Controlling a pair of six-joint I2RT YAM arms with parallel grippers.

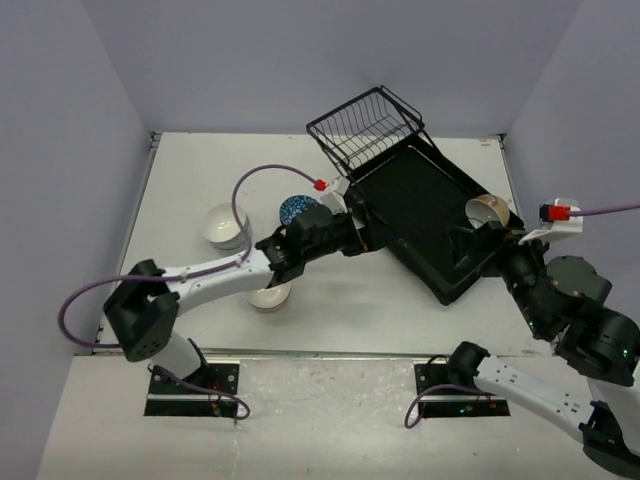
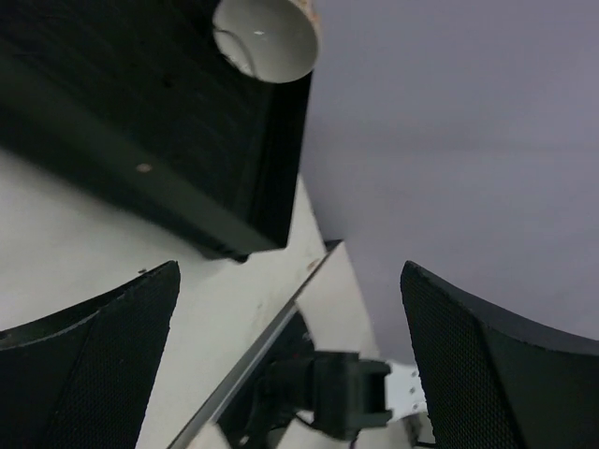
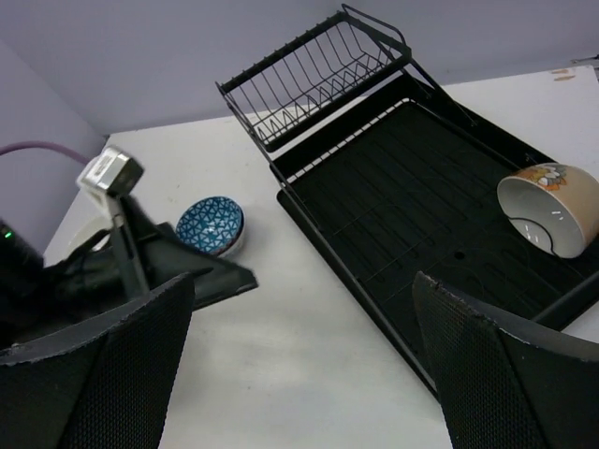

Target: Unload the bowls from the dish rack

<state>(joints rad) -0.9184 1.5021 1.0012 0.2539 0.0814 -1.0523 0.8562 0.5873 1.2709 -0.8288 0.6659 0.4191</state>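
- Plain white round ceramic bowl (image 1: 223, 224): upright on the table at far left, well apart from the rack.
- Cream ceramic bowl with brown rim (image 1: 270, 296): on the table, partly hidden under the left arm (image 1: 215, 275). Hazard: a low sweep of that arm could knock it along.
- Blue-patterned round ceramic bowl (image 1: 297, 209): upright on the table, near the left wrist, left of the rack.
- Left gripper (image 2: 290, 365): jaws wide apart, nothing between them. It hovers well above the table, near the rack's left edge. Hazard: reaching down could shove the tray and unsettle the bowl inside.
- Large black rectangular dish rack (image 1: 420, 205): lies askew on the table, with a tilted black wire basket (image 1: 365, 125) at its far end. No bowl is seen in the basket.
- Cream round bowl with orange-brown patterned outside (image 3: 547, 210): the only bowl seen in the rack, tipped on its side against the tray's right wall.
- Right gripper (image 3: 299, 374): jaws wide apart and empty, over the rack's near right corner. Hazards: a nudge could roll the tipped bowl. Its glazed curved wall could slip from a shallow pinch. The table's right edge is near.
- White matte tabletop (image 1: 350, 300): smooth, with a metal strip along the near edge.
- Pale lavender-grey walls (image 1: 300, 60): plain, closing three sides.
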